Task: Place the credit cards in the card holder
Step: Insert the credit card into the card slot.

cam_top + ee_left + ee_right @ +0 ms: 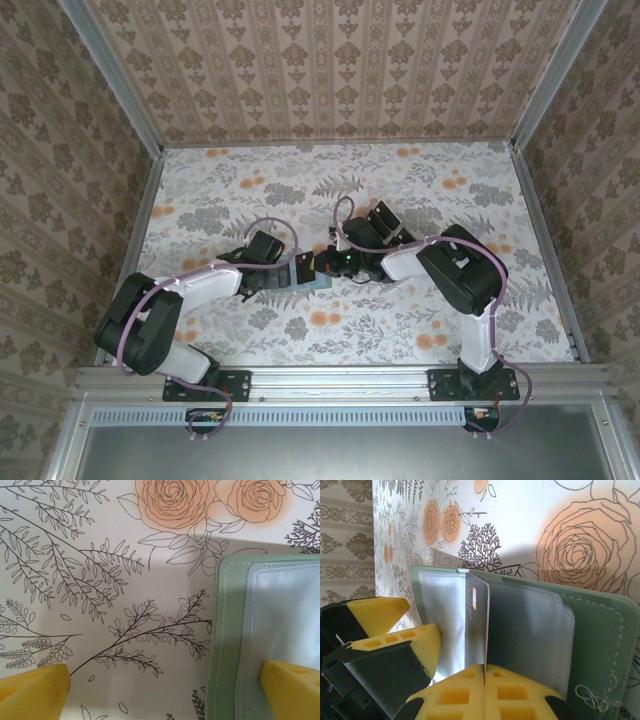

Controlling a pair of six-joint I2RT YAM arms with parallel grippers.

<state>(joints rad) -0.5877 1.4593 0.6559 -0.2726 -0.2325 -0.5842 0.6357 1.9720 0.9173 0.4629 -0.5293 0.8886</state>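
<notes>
The table [400, 330], covered in a pale cloth printed with leaves and orange roses, sits inside patterned wallpaper walls. Both arms reach in from the near edge and meet around the middle of the table. The left arm [190, 290] comes from the near left and the right arm [450, 265] bends in from the near right.

The card holder [312, 278] lies between the two grippers, open and flat on the cloth. Its grey-green cover faces down and its clear, bluish-grey sleeves face up.

The left gripper [165, 692] is spread wide. In the left wrist view one of its yellow fingertips [292, 690] sits over the holder's clear sleeve at the near left part of the case, and the other is above bare cloth, well apart from the holder.

The right gripper [484, 692] has its yellow fingers pressed together on the right edge of one credit card [477, 625]. The card slants low over the holder, between the left and right sleeves. Whether its far end is already inside a sleeve cannot be told
</notes>
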